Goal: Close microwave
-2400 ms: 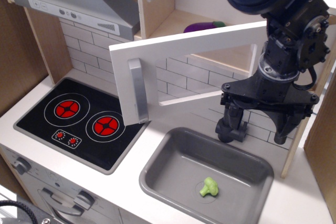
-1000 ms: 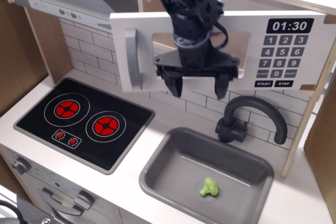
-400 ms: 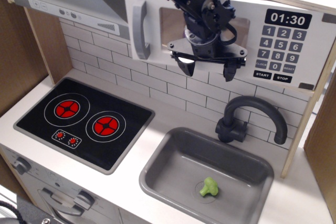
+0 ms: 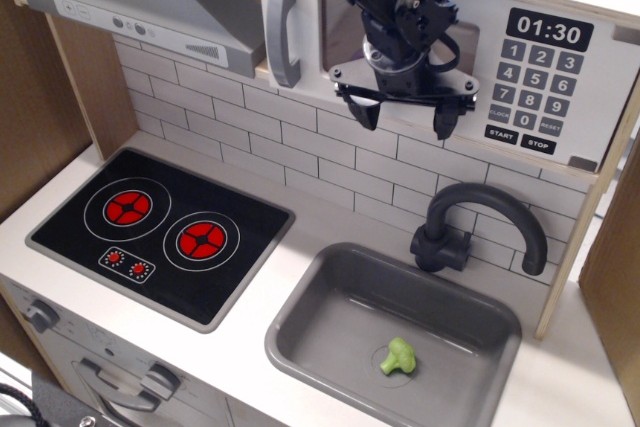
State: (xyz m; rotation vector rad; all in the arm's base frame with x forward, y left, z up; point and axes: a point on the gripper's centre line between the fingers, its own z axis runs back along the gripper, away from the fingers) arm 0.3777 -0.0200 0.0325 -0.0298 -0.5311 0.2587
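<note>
The microwave (image 4: pixel 430 47) sat above the back edge of the worktop (image 4: pixel 250 307), over the tiled wall, with its white door looking flush or very nearly flush with the keypad panel reading 01:30; judged closed or within a last nudge of it. The tool (image 4: pixel 403 115) hung just in front of the door's lower edge, its two fingers spread apart and clamped on nothing. Contact with the door could not be confirmed from this view. Risks, as judged: if the door was not fully seated it could drift open once the tool backed off; a careless retreat could catch a finger on the door edge or the grey handle (image 4: pixel 283 32) and drag it outward; dropping straight down could strike the black tap (image 4: pixel 470 227) at the back of the sink (image 4: pixel 300 332). The sink, toward the front right of the worktop, held a single green broccoli piece (image 4: pixel 399 357) near its drain, nothing else.
</note>
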